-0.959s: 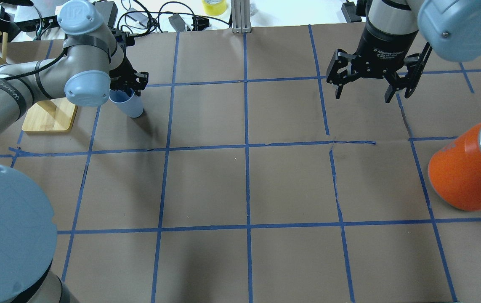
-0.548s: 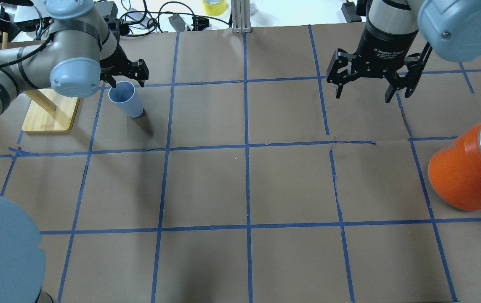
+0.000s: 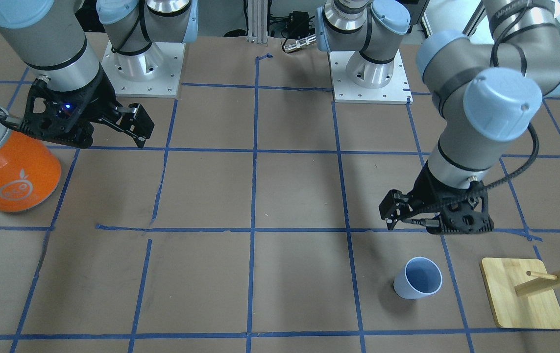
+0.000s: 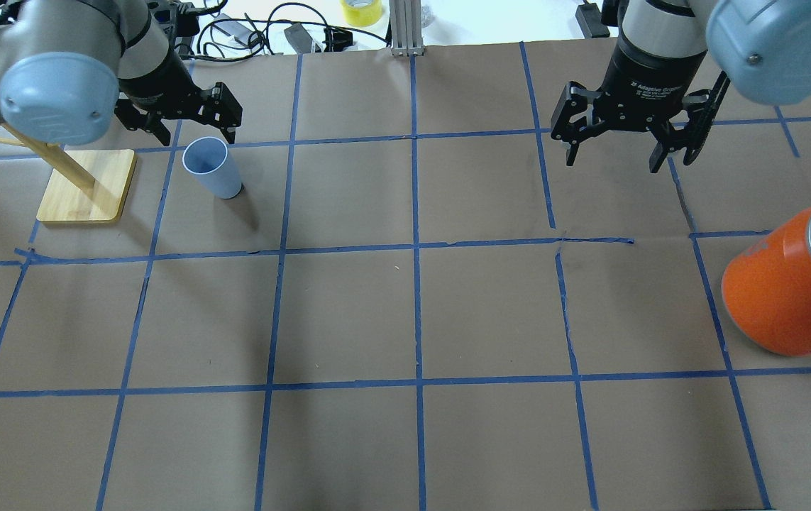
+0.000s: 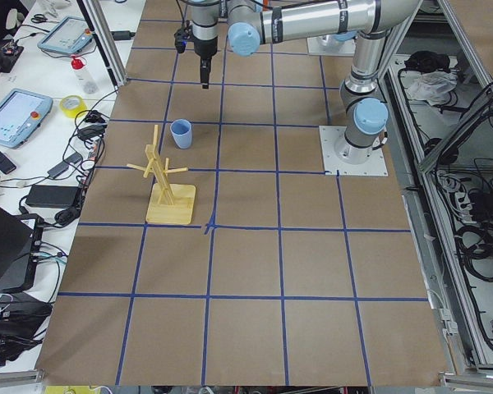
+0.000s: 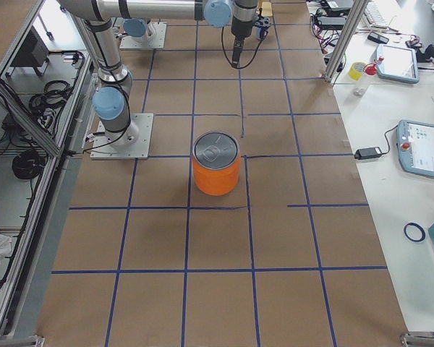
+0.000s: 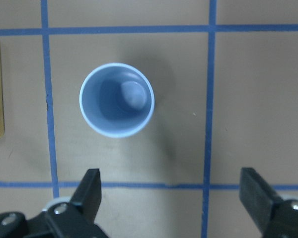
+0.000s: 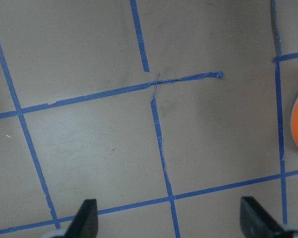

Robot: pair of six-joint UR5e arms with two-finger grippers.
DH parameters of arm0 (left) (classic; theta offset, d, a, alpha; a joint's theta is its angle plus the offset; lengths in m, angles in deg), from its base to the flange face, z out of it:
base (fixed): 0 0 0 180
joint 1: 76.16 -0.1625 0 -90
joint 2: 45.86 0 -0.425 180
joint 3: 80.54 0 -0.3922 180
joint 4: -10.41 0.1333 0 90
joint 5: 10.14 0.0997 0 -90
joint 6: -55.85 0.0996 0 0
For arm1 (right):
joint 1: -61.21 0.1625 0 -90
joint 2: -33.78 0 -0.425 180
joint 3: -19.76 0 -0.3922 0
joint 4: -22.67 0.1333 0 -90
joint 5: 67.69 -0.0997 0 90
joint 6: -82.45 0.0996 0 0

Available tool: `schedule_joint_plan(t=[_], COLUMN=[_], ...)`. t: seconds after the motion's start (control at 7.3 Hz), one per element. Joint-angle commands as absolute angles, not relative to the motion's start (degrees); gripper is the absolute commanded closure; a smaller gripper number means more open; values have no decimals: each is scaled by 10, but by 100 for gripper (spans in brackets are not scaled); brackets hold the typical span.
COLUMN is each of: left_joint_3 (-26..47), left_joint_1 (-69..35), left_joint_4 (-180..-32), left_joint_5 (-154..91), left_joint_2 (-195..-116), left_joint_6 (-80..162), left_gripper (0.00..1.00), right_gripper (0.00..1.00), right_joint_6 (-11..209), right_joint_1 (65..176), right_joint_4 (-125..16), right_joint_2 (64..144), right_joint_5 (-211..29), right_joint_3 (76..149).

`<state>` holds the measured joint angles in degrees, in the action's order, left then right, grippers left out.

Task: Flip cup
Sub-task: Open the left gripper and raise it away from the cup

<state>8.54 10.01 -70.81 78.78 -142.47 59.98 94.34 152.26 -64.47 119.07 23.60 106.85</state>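
Closest in, looking straight down past the left gripper (image 7: 173,198): spread wide, holding nothing, hanging above the cup (image 7: 116,106) and a little off to one side of it. Standing upright there on its narrow base, mouth up, blue inside, within one taped square, near the wooden stand (image 4: 86,188) but not touching it.

Probably light and thin-walled, so easy to tip or send skidding with a glancing touch. Likely stiff enough for a gentle pinch, yet liable to squirt out of a hard one, being smooth and tapered. Best taken across the wall a little below the rim, or with one finger inside the lip and one outside, leaving room to turn it over. Either flipped already or yet to be flipped; impossible to say from the mouth-up pose alone.

Underneath, flat brown paper (image 4: 348,312) crossed by blue tape lines (image 4: 416,248), matte, torn and lifted in spots, offering fair friction by the look of it. Room for a turn of the wrist on the side away from the stand; only its slanting pegs to mind.

Farther across, the right gripper (image 4: 612,162), likewise wide open and empty, poised over the paper, well apart from the cup. Beyond it, a large orange can (image 4: 781,291) on the table's right side. At the far edge, tangled cables (image 4: 249,32) and a yellow tape roll (image 4: 361,11).
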Motion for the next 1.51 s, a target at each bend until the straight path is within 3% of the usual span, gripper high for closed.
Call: schedule_joint_plan(t=[0.0,1.37], left_joint_3=[86,103], left_joint_1=[103,138], left_joint_4=[-785,-740], left_joint_5=[764,821], left_joint_2=[-1365,-1376], left_joint_6=[604,549], left_gripper=[0,0], right_gripper=[0,0], right_joint_6=[941,887], right_joint_1=[1523,1526], right_joint_4=[-644,-655], right_joint_2=[1190,1189], right_joint_5=[236,237], right_joint_3=[1069,1069])
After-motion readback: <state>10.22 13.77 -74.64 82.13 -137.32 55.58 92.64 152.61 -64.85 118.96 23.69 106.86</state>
